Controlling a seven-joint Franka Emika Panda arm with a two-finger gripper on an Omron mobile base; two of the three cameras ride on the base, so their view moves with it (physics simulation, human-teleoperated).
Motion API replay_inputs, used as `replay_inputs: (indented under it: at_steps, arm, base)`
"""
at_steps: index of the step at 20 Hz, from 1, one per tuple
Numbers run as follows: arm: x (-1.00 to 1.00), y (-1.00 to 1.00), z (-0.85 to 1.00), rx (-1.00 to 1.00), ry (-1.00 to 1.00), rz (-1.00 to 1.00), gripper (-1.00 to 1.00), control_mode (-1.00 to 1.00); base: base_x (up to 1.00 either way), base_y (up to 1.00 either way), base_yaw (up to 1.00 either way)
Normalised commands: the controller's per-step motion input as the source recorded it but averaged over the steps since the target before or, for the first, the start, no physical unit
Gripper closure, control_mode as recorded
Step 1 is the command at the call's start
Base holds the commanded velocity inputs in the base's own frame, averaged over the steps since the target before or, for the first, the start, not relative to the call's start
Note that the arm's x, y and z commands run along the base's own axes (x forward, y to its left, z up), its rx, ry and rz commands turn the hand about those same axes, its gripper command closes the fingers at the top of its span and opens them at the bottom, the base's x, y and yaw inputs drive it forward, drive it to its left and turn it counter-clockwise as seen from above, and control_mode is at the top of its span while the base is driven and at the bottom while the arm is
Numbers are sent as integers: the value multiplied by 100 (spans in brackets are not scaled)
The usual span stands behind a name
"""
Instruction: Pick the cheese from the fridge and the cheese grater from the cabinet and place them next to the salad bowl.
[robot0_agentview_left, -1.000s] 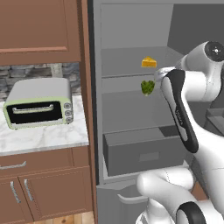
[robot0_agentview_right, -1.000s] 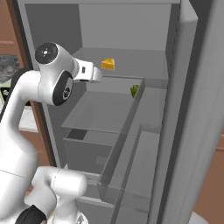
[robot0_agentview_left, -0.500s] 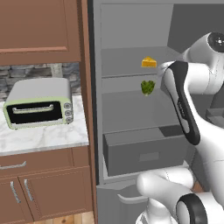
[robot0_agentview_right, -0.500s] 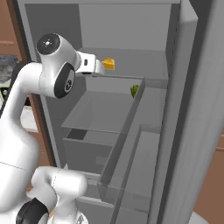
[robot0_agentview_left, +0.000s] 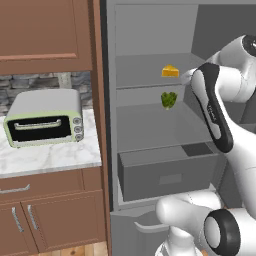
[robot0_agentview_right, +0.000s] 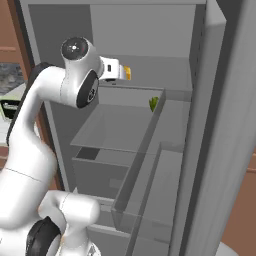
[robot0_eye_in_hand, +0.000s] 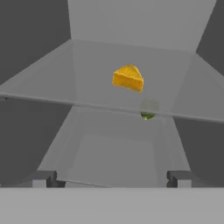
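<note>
The fridge (robot0_agentview_left: 150, 150) was found standing open, its grey shelves and a closed grey drawer (robot0_agentview_left: 167, 175) exposed. The cheese (robot0_agentview_left: 170, 71) was observed lying on the upper shelf, around the middle, apart from everything else on that level. A small green item (robot0_agentview_left: 169, 99) was noted on the shelf below, almost directly under the cheese; what it was could not be determined.

The gripper (robot0_eye_in_hand: 111, 178) was seen at upper-shelf height, pointed into the fridge toward the cheese. In the hand view its two fingertips (robot0_eye_in_hand: 43, 178) were recorded far apart at the bottom, fully spread, with nothing between them. The cheese (robot0_eye_in_hand: 128, 78) sat centred ahead of them and untouched, with clear shelf surface between it and the tips. In the right base view the hand (robot0_agentview_right: 112, 70) overlapped the cheese (robot0_agentview_right: 128, 73), so that only a sliver of yellow was visible past it.

A toaster oven (robot0_agentview_left: 44, 118) was noted on the marble counter (robot0_agentview_left: 50, 155) left of the fridge, under a brown wooden cabinet (robot0_agentview_left: 45, 35).
</note>
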Motion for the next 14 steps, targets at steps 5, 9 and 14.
replay_inputs:
  at_steps: [5,9,14]
  arm:
    - [39,-6,0,0,0,6,-100,-100]
    - [49,0,0,0,0,3,-100,-100]
    - [48,-2,0,0,3,3,-100,-100]
  base:
    - [0,0,0]
    - [0,0,0]
    - [0,0,0]
